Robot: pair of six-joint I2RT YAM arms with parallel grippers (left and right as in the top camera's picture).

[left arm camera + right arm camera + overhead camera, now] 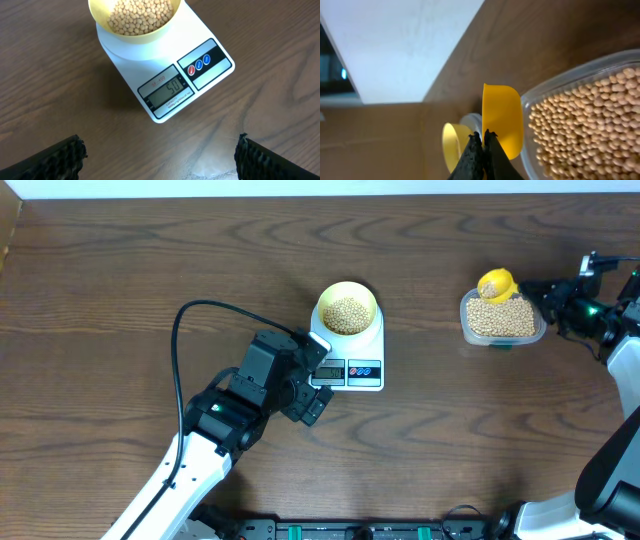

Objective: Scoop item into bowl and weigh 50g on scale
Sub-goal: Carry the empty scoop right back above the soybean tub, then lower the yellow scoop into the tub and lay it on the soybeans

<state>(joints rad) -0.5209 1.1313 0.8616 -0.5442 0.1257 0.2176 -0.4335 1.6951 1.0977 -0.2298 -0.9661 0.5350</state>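
Dark brown wood grain covers the tabletop (pixel 120 280), with a white wall strip along its far edge. The white scale (pixel 210 75) lies just ahead of the left end effector (pixel 160 162). That end effector's ribbed black fingers (pixel 60 160) are spread wide, apart from the scale, with nothing between them. On the scale's round platform sits the bowl (pixel 102 22), pale yellow, smooth and glossy. It is filled with beans (pixel 140 15) that are small, round, matte and tan, heaped close together. The grey display (pixel 167 90) reads 50, and red and blue round buttons sit beside it.

Well to the right, a clear rectangular plastic tub (pixel 503 335) with rounded corners holds more of the same beans. A bright yellow scoop (pixel 502 120) hangs open side up, with beans in it, at the tub's rim. The right end effector (pixel 483 150) has its dark fingers pressed together just below the scoop's cup. It seems to pinch the handle, though the handle itself is hidden behind them. From this wrist view the bowl and scale show small and blurred beyond the scoop.
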